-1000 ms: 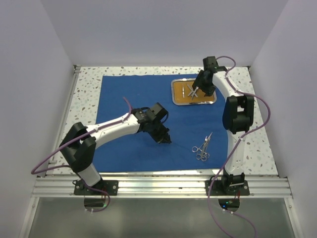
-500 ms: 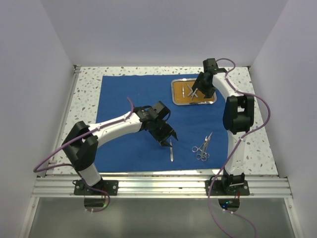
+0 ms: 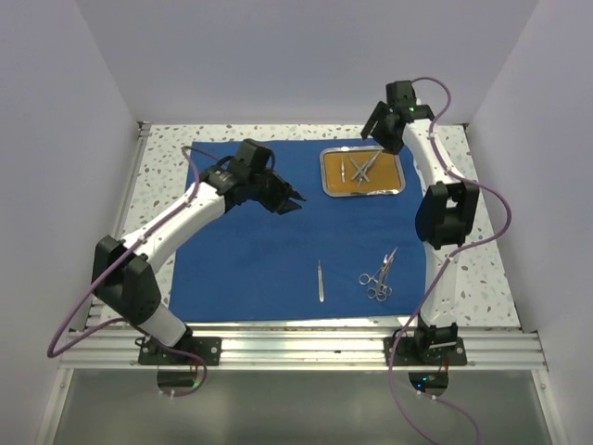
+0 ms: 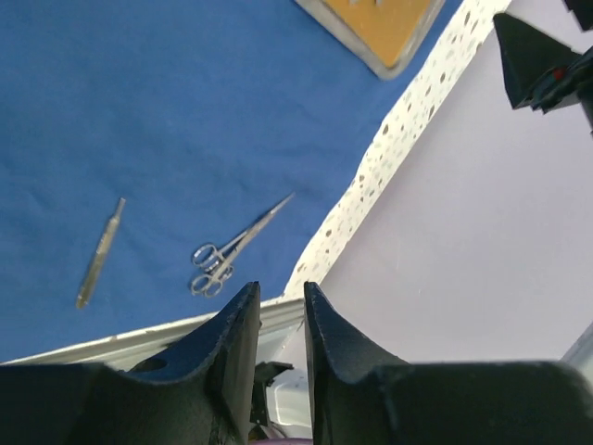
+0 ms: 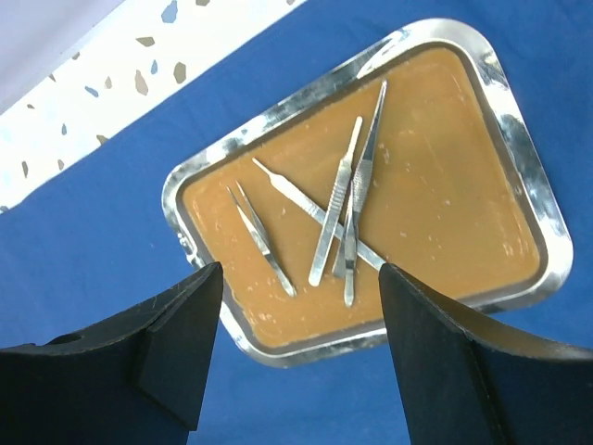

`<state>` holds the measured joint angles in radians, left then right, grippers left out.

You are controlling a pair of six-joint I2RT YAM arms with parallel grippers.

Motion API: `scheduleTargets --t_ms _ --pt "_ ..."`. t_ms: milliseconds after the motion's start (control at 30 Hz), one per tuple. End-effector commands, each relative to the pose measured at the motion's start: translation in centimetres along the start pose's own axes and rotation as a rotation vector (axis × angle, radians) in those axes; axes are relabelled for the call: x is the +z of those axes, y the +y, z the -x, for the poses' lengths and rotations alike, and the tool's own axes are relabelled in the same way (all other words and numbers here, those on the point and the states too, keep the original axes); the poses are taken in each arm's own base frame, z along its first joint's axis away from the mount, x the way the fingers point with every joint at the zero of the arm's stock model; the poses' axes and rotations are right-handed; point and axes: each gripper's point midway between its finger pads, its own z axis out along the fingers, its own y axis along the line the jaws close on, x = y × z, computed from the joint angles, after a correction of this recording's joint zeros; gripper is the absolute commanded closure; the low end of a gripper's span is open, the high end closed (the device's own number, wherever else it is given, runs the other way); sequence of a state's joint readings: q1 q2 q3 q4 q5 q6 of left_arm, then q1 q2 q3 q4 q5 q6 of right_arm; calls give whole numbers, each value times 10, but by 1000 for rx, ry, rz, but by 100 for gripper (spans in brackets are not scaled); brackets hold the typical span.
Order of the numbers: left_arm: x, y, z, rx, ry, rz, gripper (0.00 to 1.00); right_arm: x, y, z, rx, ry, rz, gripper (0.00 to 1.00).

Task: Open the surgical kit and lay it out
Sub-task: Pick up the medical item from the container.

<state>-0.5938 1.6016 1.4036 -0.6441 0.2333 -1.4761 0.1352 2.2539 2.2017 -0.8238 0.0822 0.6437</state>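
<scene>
Nearest the arm bases, the blue cloth [image 3: 241,250] lies fully spread on the speckled surface [image 3: 157,176], so the opening looks done. On its near part rest one straight slim instrument [image 3: 321,280] and, near it on the right, what seem to be two ring-handled scissors or forceps [image 3: 378,276] lying against each other. Farther in, the left claw [image 4: 282,289] hangs empty, its fingers nearly together with a slim gap. Farthest off, the steel tray [image 5: 517,153] sits on the cloth holding four thin pieces [image 5: 338,218] not yet laid out. The right claw [image 5: 301,278] hovers above it, fingers wide apart and empty.
</scene>
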Motion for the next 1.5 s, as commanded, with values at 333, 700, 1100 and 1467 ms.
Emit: scheduleTargets --t_ms 333,700,1100,1467 --pt "-53 27 82 126 -178 -29 79 53 -30 -10 -43 19 -150 33" --pt "-44 27 111 163 -156 6 83 86 -35 -12 -30 -6 -182 36" --pt "-44 49 136 127 -161 56 85 116 -39 -10 -8 -57 -219 84" --pt "-36 54 141 115 -149 64 88 77 -18 27 -1 -147 -152 100"
